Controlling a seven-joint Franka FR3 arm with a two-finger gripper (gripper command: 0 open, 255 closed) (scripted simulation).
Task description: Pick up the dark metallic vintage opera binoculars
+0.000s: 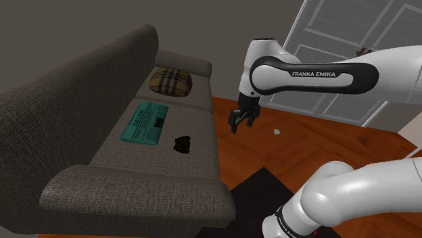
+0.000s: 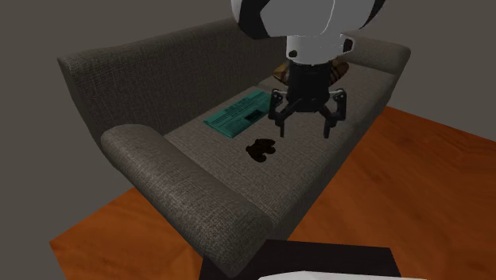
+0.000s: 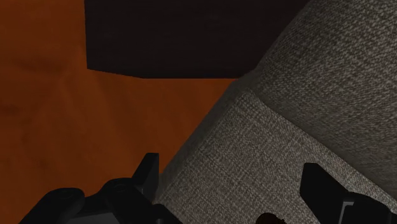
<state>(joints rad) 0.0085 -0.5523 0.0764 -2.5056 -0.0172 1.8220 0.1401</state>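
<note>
Zero grasps yet | gripper (image 1: 242,120) is hovering open (fingers spread) above the sofa (image 1: 199,125) front edge | binoculars (image 1: 183,144) are lying untouched

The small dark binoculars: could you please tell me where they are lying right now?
In the shoulder view, the small dark binoculars lie on the seat of the grey fabric sofa, just right of the flat teal booklet.

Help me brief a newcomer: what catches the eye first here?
The white arm reaches toward a grey sofa, its open tool hanging near the seat's front edge. On the seat lie small dark binoculars, a teal booklet beside them, and a plaid cushion at one end.
</note>
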